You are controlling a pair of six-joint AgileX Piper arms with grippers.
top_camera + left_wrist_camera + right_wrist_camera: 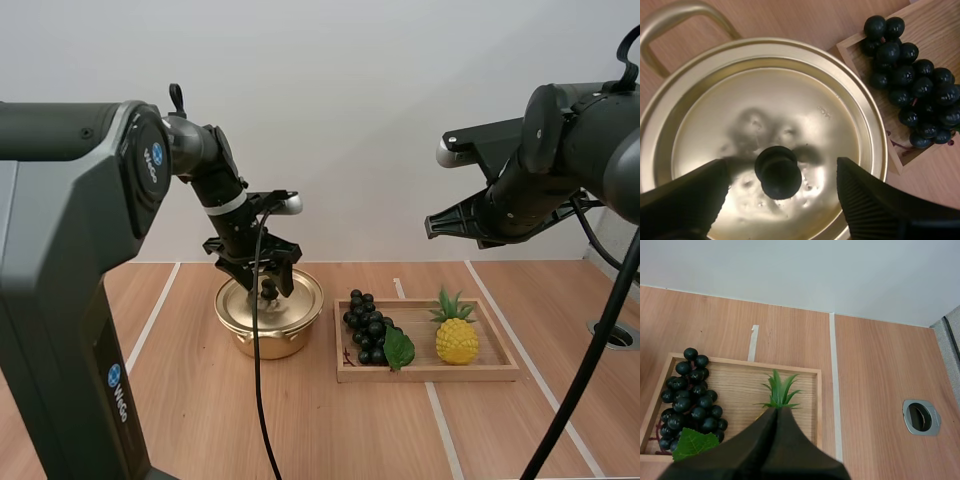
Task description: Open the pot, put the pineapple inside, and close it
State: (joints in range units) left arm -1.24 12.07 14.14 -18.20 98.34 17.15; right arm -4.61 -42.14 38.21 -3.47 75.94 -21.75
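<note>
Now, task barely begun. Round brass-coloured metal pot [260,340] sits on the pale wooden counter [190,400], its shiny gold lid [805,125] on and seated inside the rim. Left fingers [875,205] hang just above the lid, spread wide, one on each side of the lid's small black knob [778,171]. There's a gap on both sides, so they hold nothing. Yellow plastic pineapple w/ green leafy crown [456,335] lies on its side in the shallow wooden tray [500,372] just beside the pot, next to a bunch of dark grapes [368,328]. Right fingers [775,445] are pressed together into one wedge, empty, held high over the tray approx. above the pineapple. Done: nothing yet. Left to do: pinch knob, lift lid off, move pineapple into pot, put lid back.
</note>
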